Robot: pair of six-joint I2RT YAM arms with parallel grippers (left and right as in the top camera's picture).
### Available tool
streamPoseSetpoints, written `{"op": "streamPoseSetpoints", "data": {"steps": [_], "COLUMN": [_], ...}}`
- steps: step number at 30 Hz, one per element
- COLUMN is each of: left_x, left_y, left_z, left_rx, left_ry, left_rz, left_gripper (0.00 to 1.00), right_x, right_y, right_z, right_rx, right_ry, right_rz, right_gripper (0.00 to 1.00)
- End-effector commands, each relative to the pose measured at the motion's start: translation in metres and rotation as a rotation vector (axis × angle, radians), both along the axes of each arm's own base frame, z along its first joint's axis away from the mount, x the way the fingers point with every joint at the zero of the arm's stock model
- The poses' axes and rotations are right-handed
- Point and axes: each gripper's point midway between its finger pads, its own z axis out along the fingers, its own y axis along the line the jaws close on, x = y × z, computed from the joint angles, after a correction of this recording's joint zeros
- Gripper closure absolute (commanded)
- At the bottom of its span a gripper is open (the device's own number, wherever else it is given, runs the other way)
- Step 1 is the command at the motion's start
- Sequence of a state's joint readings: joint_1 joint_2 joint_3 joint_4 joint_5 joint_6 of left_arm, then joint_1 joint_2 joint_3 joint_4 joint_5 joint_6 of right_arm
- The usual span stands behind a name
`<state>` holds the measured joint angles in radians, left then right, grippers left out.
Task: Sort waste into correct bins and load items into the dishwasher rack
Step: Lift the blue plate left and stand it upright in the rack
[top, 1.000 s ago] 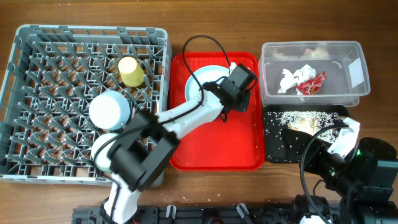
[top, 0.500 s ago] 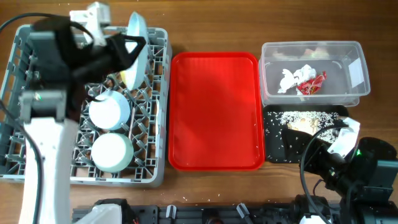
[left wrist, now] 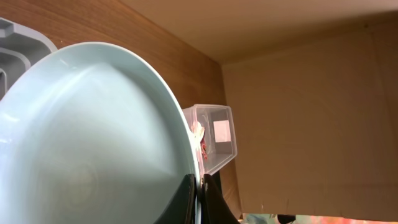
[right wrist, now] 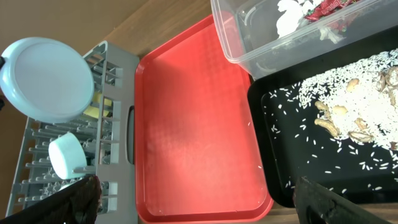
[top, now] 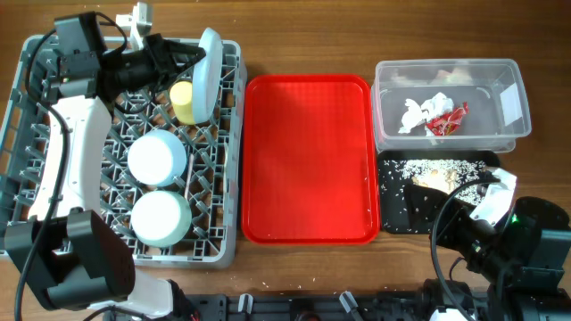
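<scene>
The table (top: 303, 36) bears grey rack (top: 201, 252), red tray (top: 308, 160), clear tub (top: 446, 64), black tray (top: 397, 209).

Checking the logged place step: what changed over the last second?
The left gripper carried the light blue plate off the red tray to the dishwasher rack's far side, and holds it on edge beside the yellow cup. Unchanged: napkin and wrapper in the clear tub, rice in the black tray.

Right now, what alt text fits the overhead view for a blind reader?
The left gripper holds a light blue plate on edge over the grey dishwasher rack, beside a yellow cup. A red tray lies in the middle; at right, a clear tub holds napkin and wrapper, a black tray rice.
</scene>
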<state>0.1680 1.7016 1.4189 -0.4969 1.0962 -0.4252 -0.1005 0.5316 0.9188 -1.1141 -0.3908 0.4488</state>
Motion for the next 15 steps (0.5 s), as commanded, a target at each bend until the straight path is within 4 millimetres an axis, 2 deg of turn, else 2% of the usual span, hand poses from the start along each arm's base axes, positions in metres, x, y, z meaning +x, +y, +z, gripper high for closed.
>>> {"op": "streamPoseSetpoints", "data": {"steps": [1, 6, 10, 13, 15], "left_x": [0.010, 0.018, 0.024, 0.027, 0.026], "left_y": [0.003, -0.008, -0.003, -0.010, -0.013], "left_z": [-0.009, 0.001, -0.004, 0.016, 0.021], "left_rx": [0.034, -0.041, -0.030, -0.119, -0.132], "left_ry": [0.064, 0.128, 0.167, 0.145, 0.135], "left_rz": [0.088, 0.130, 0.199, 0.168, 0.148], "left_gripper": [0.96, 0.96, 0.96, 0.96, 0.96], "right_x": [0.000, 0.000, 0.000, 0.000, 0.000], "right_y": [-0.001, -0.001, -0.001, -0.001, -0.001], "right_z": [0.002, 0.002, 0.002, 0.002, 0.002], "right_rx": [-0.003, -0.003, -0.003, -0.003, -0.003], "right_ry": [-0.008, -0.008, -0.008, -0.008, -0.008], "right_rz": [-0.009, -0.009, -0.009, -0.009, -0.009], "right_gripper": [0.00, 0.00, 0.00, 0.00, 0.00]}}
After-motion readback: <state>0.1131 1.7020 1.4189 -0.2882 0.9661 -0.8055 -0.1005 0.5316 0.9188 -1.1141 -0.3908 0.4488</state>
